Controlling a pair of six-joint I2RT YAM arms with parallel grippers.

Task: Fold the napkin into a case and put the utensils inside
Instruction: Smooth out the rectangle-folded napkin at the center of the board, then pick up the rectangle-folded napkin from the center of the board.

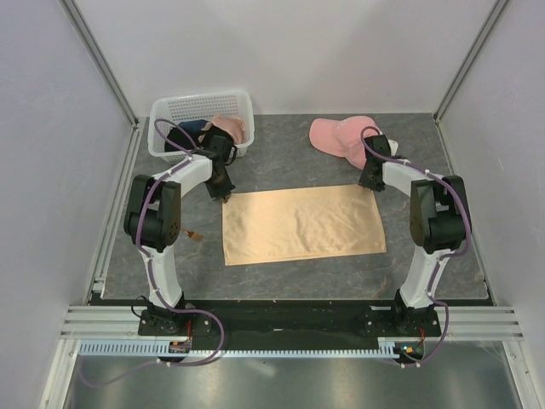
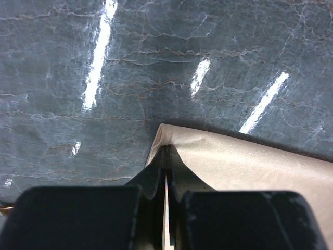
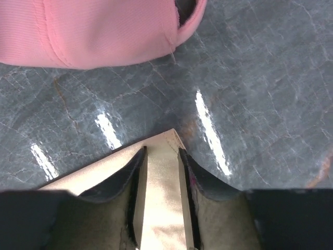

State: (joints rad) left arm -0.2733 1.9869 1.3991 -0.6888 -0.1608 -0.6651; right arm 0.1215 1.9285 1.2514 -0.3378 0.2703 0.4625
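Peach-tan shiny cloth, the napkin (image 1: 302, 223), lies spread flat and unfolded in the middle of the table (image 1: 281, 153), long side left to right, with light wrinkles. The left gripper (image 2: 166, 153) sits on its far-left corner with jaws pressed together and the corner tented up between them, so the cloth is pinched. The right gripper (image 3: 162, 153) sits on the far-right corner with jaws partway apart, straddling a flat strip of cloth, and is opening to let it go. Matching far corners are probably chosen so the far edge can be set down straight, leaving the cloth flat. The right side lets go first, with the left to follow, and thin slick cloth may slip out of a shallow pinch. What looks like the utensils (image 1: 194, 236) is a small brown bit on the table just left of the napkin, by the left arm, too small to sort fork from spoon. It lies off the cloth, likely so folding doesn't trap it. The pink cap (image 1: 341, 136) is just beyond the right gripper, apart from the napkin. The white basket (image 1: 200, 100) of clothes is at far left.
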